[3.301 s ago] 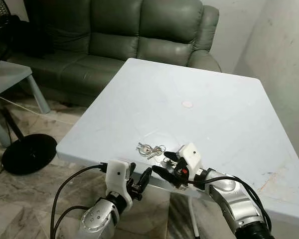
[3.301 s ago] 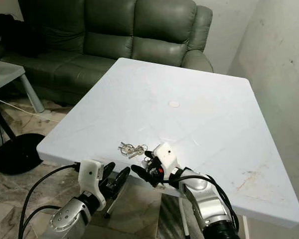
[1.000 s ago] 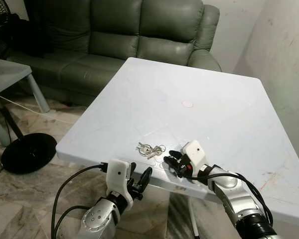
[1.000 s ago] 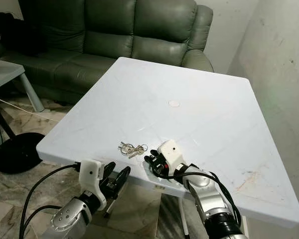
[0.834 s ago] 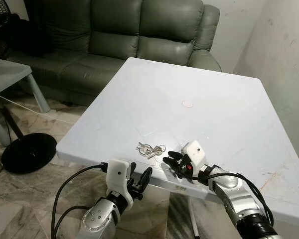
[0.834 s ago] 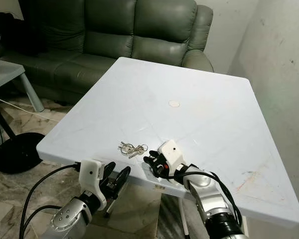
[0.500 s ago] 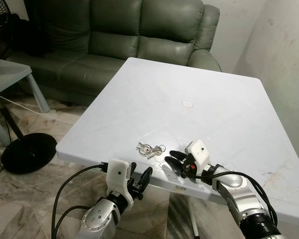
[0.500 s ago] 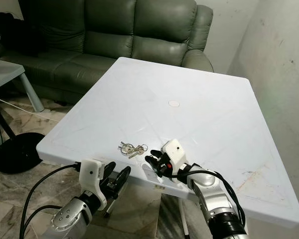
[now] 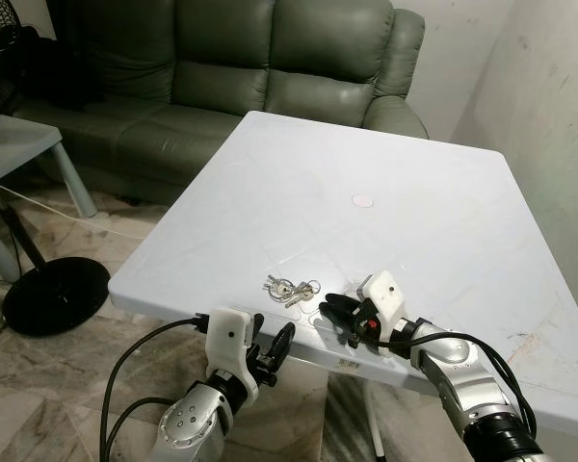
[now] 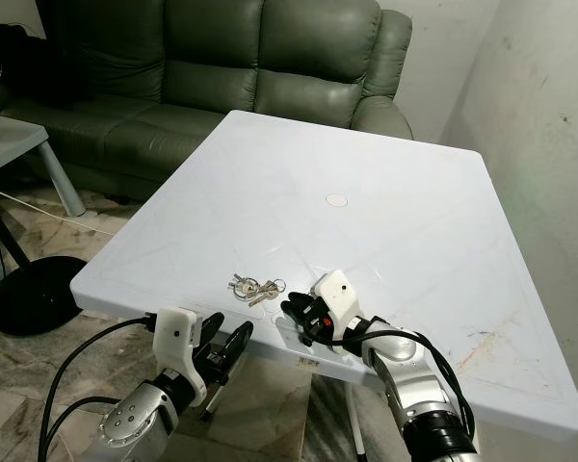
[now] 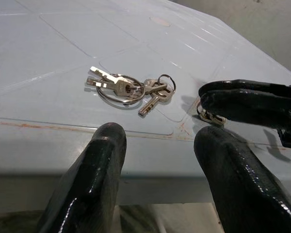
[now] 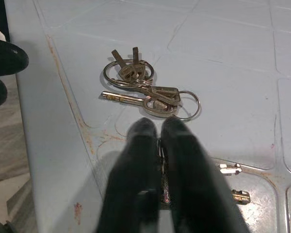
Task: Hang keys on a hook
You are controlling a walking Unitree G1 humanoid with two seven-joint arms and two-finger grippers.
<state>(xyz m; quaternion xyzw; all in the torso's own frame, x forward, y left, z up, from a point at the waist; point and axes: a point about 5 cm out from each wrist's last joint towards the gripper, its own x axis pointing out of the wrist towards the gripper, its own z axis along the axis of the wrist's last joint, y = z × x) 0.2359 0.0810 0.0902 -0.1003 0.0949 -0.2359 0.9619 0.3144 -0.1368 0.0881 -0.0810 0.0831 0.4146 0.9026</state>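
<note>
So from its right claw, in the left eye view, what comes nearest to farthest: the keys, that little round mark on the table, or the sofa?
From the right gripper:
1. Keys, on the table just to its left.
2. Round mark, farther back, mid-table.
3. Sofa, beyond the table's far edge.

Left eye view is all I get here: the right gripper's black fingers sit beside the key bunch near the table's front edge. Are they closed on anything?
Observer: The right wrist view shows the right gripper shut, with a thin strip of metal pinched between its fingers. The key bunch lies free just beyond the tips.
Operator: What is that metal, then?
Observer: In the left wrist view it looks like a second ring of keys, lying on the table under those fingertips, apart from the bunch.
Operator: And the left gripper?
Observer: The left gripper is open, its fingers spread level with the table's front edge and aimed at the bunch.
</note>
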